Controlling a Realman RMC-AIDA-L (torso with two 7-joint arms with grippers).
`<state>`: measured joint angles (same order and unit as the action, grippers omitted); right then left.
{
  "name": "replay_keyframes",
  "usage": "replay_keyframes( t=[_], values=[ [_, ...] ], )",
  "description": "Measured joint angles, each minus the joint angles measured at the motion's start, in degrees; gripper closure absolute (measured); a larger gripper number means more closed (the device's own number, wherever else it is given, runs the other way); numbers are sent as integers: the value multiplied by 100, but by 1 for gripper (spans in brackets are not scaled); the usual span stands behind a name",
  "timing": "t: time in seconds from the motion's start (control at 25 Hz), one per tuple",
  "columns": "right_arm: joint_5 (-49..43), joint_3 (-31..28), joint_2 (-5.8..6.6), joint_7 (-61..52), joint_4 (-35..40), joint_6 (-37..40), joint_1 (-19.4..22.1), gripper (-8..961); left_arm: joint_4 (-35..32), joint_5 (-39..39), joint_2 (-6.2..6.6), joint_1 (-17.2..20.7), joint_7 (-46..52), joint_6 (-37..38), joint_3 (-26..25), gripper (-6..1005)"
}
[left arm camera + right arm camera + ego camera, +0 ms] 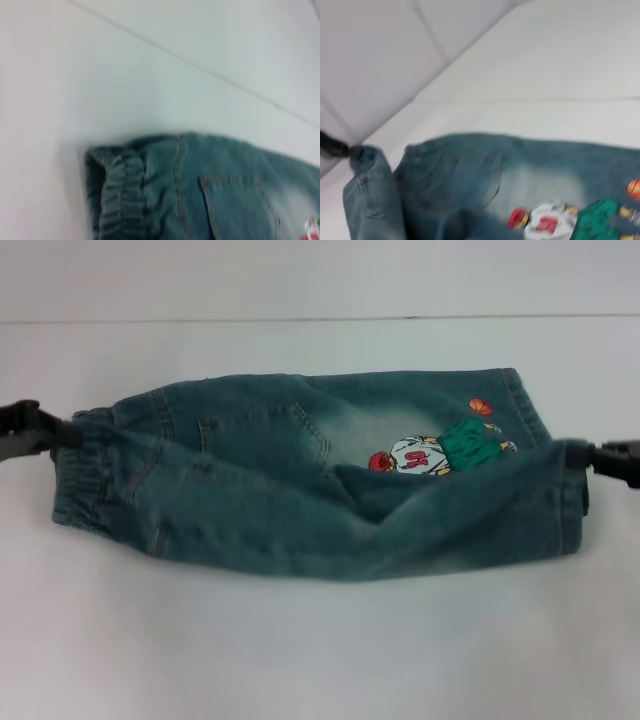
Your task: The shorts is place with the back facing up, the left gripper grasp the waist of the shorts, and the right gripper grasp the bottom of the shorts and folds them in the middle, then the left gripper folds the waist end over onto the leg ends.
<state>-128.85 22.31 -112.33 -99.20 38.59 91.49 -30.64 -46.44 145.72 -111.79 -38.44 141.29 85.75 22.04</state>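
The blue-green denim shorts (300, 510) lie across the white table, with the near half raised and draped toward the far half. One back pocket (260, 435) and the cartoon embroidery (430, 452) still show. My left gripper (68, 430), all black, is shut on the gathered waist (85, 470) at the left end. My right gripper (592, 456) is shut on the stitched hem (570, 510) at the right end. The fabric sags between the two. The left wrist view shows the ruffled waist (120, 195). The right wrist view shows the embroidery (555, 220) and the left gripper (340, 148) far off.
The white table (300, 660) spreads out on all sides of the shorts. A thin seam line (320, 318) runs across the table behind them. No other objects are in view.
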Motion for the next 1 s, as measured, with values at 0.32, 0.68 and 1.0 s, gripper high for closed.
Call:
replay_keyframes(
  t=[0.32, 0.68, 1.0],
  values=[
    [891, 52, -274, 583, -593, -1770, -170, 914, 270, -430, -130, 163, -167, -1075, 16, 954],
    [1187, 65, -524, 1165, -946, -3009, -525, 916, 294, -623, -220, 285, -273, -1682, 11, 924],
    [1425, 82, -674, 1617, -978, -3645, -798, 915, 294, -1385, -314, 395, -922, -1822, -2, 898]
  ],
)
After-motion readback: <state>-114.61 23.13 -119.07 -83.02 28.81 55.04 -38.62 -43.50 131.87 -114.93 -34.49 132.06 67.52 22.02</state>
